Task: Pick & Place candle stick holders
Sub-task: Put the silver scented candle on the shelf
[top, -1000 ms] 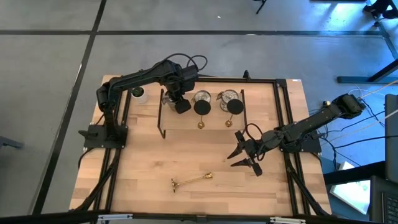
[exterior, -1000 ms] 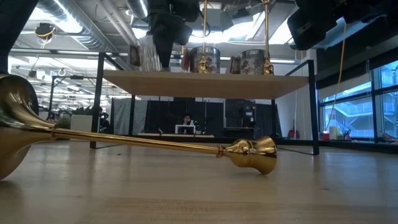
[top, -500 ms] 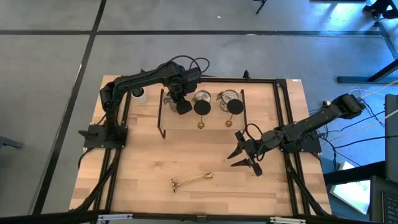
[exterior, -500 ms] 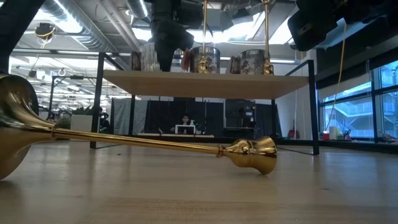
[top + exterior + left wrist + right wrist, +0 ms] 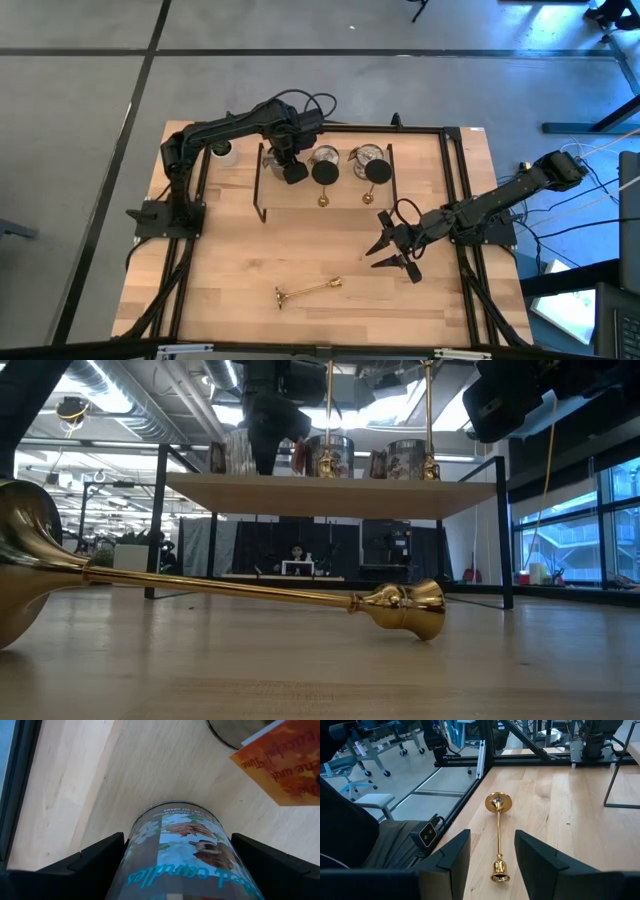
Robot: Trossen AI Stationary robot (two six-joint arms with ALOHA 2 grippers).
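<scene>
A silvery cup with a printed label (image 5: 185, 850) stands on the rack's wooden shelf (image 5: 300, 195), at its left end. My left gripper (image 5: 280, 162) is shut on the cup. Two more cups (image 5: 325, 155) (image 5: 368, 155) stand to its right. Beside them two gold sticks stand upright, their dark discs (image 5: 325, 172) (image 5: 377, 172) on top. A third gold stick (image 5: 308, 290) lies on its side on the table near the near edge. My right gripper (image 5: 393, 250) is open and empty, right of the lying stick, which shows ahead of it in the right wrist view (image 5: 498, 835). My left gripper pinches the cup's round side wall (image 5: 131, 845) between its two fingers, one on each side. The fingers come from above, pointing almost straight down. The cup stands upright with its bottom on the shelf.
A small white pot (image 5: 222, 152) stands left of the rack. The black wire rack's legs (image 5: 160, 520) (image 5: 505, 530) hold the shelf above the table. Bare table lies between the rack and the lying stick. A person sits far back in the room (image 5: 298, 555).
My left gripper has gone down a little over the cup. The cup stands upright on the shelf.
</scene>
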